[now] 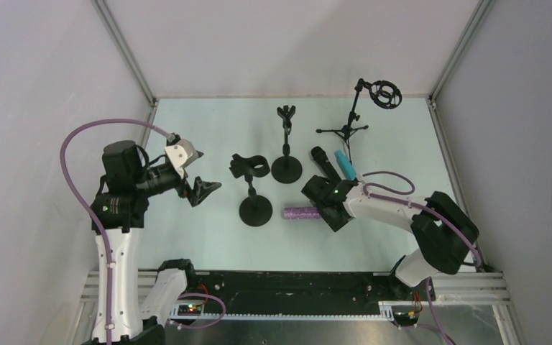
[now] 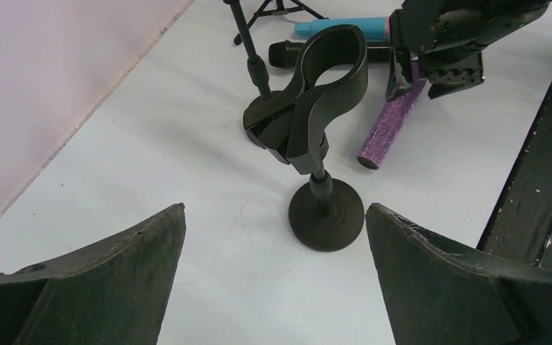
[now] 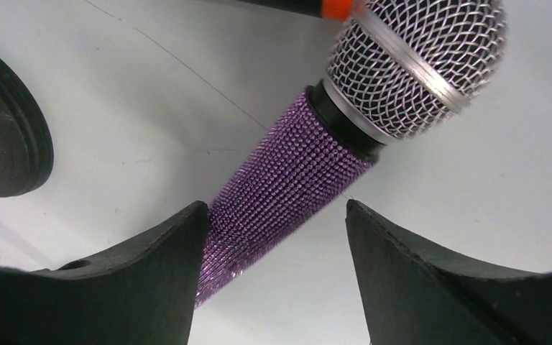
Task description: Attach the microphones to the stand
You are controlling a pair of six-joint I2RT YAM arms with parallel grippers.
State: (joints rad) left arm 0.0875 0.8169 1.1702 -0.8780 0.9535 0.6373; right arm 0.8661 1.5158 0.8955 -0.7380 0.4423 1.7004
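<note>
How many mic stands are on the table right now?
3. A round-base clip stand is at centre front; a second round-base stand is just behind it to the right; a tripod stand with a ring mount is at the far right. None looks hidden.

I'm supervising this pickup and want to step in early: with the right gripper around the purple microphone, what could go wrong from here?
1. The purple microphone lies slanted inside the right gripper: one finger touches it and the other stands apart, so closing may twist or roll it.
2. The orange end of the black microphone sits close by the mesh head; a lift might nudge it.
</note>
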